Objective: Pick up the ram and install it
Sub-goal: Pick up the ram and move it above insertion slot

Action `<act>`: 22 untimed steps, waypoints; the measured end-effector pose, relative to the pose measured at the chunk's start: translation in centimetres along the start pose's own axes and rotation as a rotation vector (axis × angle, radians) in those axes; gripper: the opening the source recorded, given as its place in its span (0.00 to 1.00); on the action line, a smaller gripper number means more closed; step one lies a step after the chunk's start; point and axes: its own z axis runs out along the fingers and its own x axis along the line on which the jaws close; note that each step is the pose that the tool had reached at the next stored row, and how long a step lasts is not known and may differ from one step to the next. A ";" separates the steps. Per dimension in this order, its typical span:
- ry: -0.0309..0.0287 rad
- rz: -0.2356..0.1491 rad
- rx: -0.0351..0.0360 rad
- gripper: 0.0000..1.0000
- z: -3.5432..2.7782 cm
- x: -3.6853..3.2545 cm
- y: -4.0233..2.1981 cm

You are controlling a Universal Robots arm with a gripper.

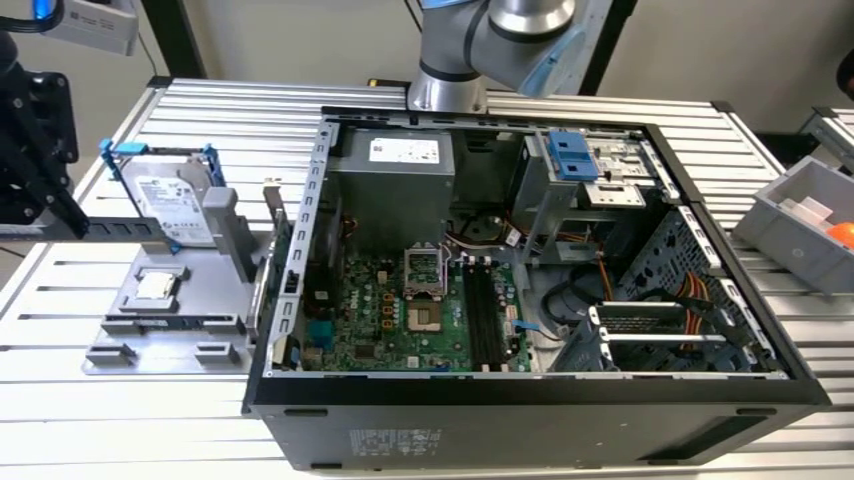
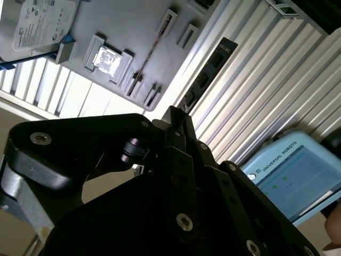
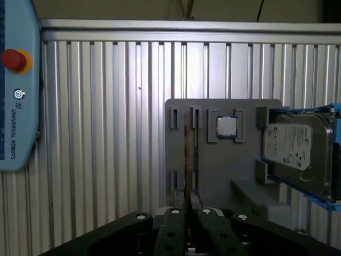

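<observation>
The ram (image 3: 186, 154) stands on edge in a slot of the grey fixture (image 3: 224, 176), showing as a thin line; it also appears as the ram (image 2: 149, 56) and the ram (image 1: 174, 322). My gripper (image 3: 187, 212) hangs well above the fixture, in line with the ram's length. Its black fingers (image 2: 184, 128) are closed on another ram stick. The open computer case (image 1: 534, 390) holds the motherboard (image 1: 387, 320) with black memory slots (image 1: 483, 310).
On the fixture lie a silver hard drive (image 3: 298, 149) in a blue frame and a small square processor chip (image 3: 226, 127). A blue teach pendant (image 3: 16, 90) lies on the ribbed table. A grey bin (image 1: 801, 225) sits at the exterior view's right.
</observation>
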 end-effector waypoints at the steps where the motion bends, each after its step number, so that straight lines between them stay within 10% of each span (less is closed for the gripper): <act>1: 0.0000 0.000 0.0000 0.00 0.00 0.00 -0.11; 22: 0.0000 0.000 0.0000 0.00 -0.01 -0.03 -2.57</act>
